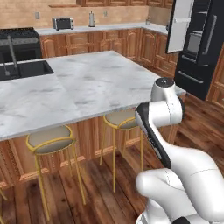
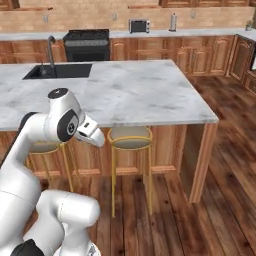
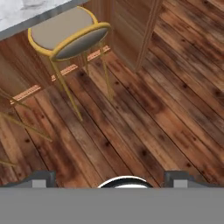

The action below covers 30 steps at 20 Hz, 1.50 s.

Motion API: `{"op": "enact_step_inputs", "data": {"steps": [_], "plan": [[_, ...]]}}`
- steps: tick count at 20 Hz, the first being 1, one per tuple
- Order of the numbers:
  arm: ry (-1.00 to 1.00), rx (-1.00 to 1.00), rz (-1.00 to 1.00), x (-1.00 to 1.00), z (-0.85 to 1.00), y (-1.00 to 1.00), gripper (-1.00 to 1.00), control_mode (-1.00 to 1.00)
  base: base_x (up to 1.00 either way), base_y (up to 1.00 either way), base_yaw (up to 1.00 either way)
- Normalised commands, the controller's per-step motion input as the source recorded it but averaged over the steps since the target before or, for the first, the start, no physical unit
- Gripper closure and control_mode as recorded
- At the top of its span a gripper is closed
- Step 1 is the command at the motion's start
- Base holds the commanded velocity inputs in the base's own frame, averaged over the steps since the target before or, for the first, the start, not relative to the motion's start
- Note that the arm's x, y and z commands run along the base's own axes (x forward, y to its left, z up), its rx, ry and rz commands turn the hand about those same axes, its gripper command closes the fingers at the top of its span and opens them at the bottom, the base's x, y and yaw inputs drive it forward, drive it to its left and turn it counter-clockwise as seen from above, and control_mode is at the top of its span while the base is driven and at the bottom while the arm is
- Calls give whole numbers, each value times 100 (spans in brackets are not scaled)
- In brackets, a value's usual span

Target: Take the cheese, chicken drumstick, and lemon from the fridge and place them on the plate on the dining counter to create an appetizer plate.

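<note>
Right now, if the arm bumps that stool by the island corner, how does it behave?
Probably tips easily: the stool stands on thin gold legs with its padded seat high up. Likely light, since the frame is slim wire. It may slide rather than grip on the smooth wooden floor.

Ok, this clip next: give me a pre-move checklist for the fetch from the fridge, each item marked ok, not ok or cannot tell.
1. Tall black fridge door open: ok, the white-lined door stands swung out.
2. Two-finger gripper empty, jaws apart: ok, only plank floor between the tips.
3. Cheese, drumstick, lemon located: cannot tell, the shelves are too far off to make out.
4. Plate on the white veined marble dining counter: not ok, none on the stretch seen here.
5. Route to the fridge: ok, bare wooden floor past the counter's corner; yellow-framed stools stay tucked under the overhang.
</note>
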Motion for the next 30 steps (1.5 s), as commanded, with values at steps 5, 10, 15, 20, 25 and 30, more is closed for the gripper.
{"op": "enact_step_inputs", "data": {"steps": [5, 10, 15, 20, 25, 30], "plan": [[0, 0, 0, 0, 0, 0, -100, 100, 22, -100, -3], [0, 0, 0, 0, 0, 0, -100, 100, 33, -100, 3], [0, 0, 0, 0, 0, 0, -100, 100, 43, -100, 10], [0, 0, 0, 0, 0, 0, -100, 100, 68, -100, 14], [0, 0, 0, 0, 0, 0, -100, 100, 89, -100, 17], [0, 0, 0, 0, 0, 0, -100, 100, 100, -100, 16]]}}
